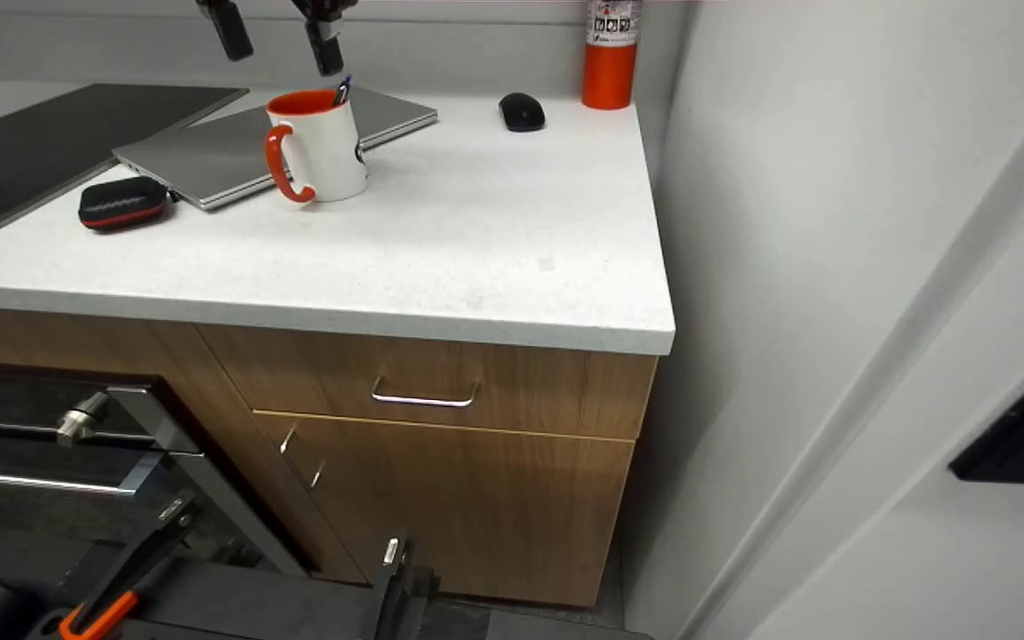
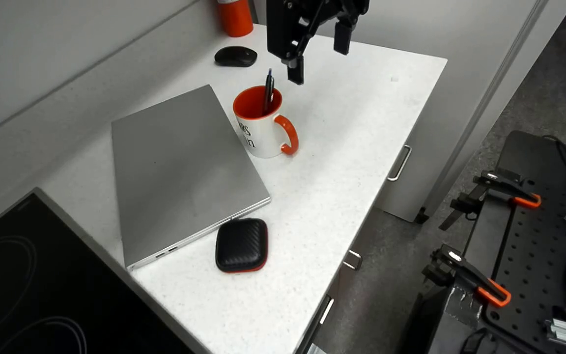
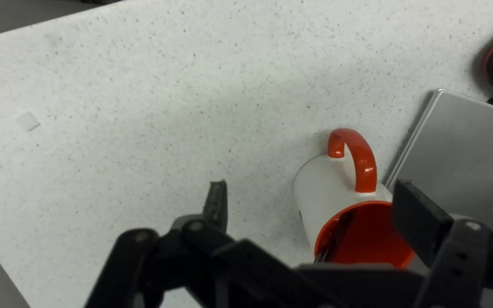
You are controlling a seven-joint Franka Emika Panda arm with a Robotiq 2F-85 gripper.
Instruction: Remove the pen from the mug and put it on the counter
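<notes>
The mug point(image 1: 330, 156) stands upright on the white counter point(image 1: 485, 240), white with a red-orange handle and rim; it also shows in an exterior view point(image 2: 263, 137) and the wrist view point(image 3: 321, 184). The dark pen point(image 1: 343, 91) leans inside the mug, its upper end above the rim; it also shows in an exterior view point(image 2: 268, 91). In the wrist view the pen is partly hidden by the gripper. My gripper point(image 1: 282, 60) is open and empty above the mug, its fingertips apart, also seen in an exterior view point(image 2: 319, 65) and the wrist view point(image 3: 310, 188).
A closed grey laptop point(image 2: 184, 177) lies beside the mug, with a small black case point(image 2: 241, 246) at its corner. A black mouse point(image 1: 522, 112) and a red cylinder point(image 1: 608, 76) stand toward the back. A black hob point(image 2: 32, 285) adjoins the counter. Walls bound the back and side.
</notes>
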